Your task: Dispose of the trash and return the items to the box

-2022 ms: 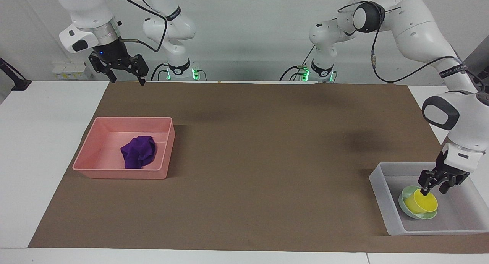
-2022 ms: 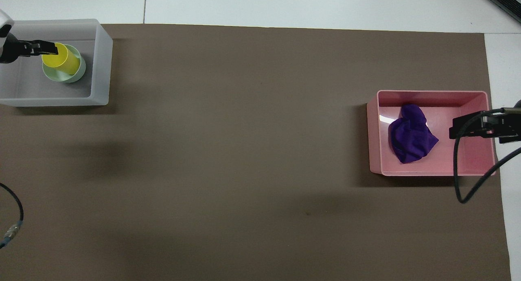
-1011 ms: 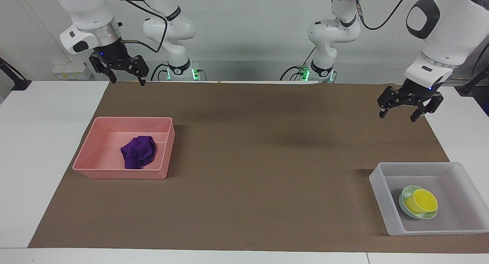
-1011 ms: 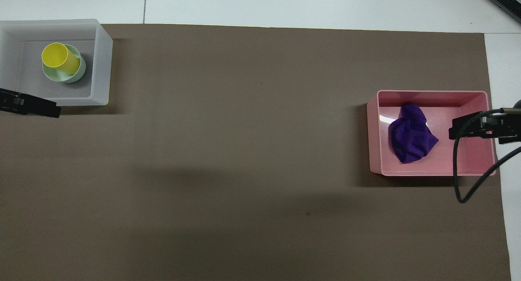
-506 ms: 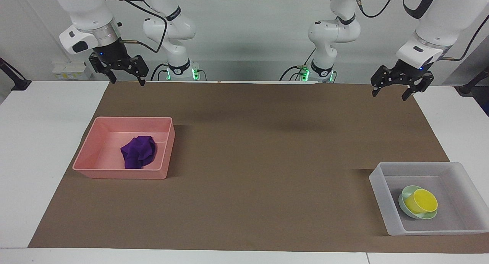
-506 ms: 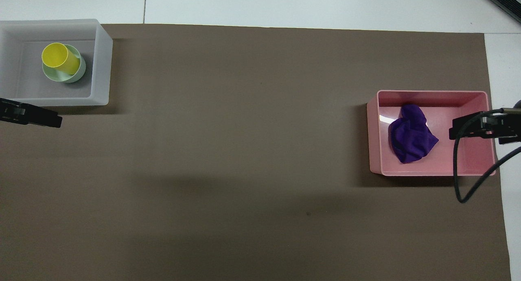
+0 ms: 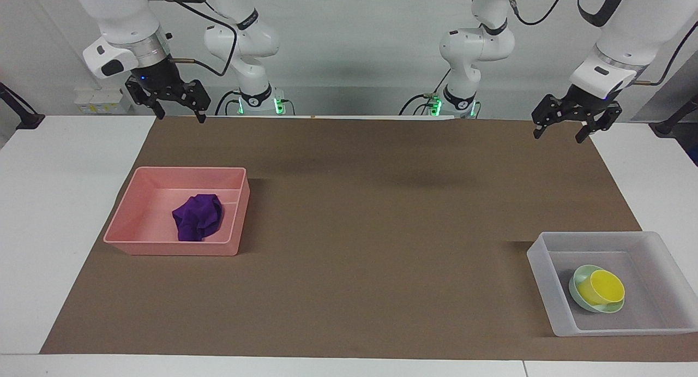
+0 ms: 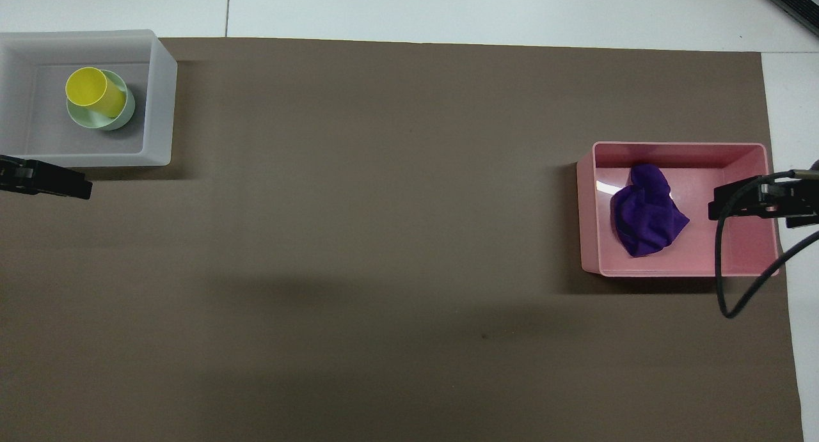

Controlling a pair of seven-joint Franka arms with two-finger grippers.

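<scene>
While overhead clips them, both pincers [image 7: 561, 132] (facing) gape.

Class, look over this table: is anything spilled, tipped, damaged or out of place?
Nothing stands out. The yellow cup sits in the green bowl inside the translucent box; the purple cloth lies in the pink tray.
</scene>
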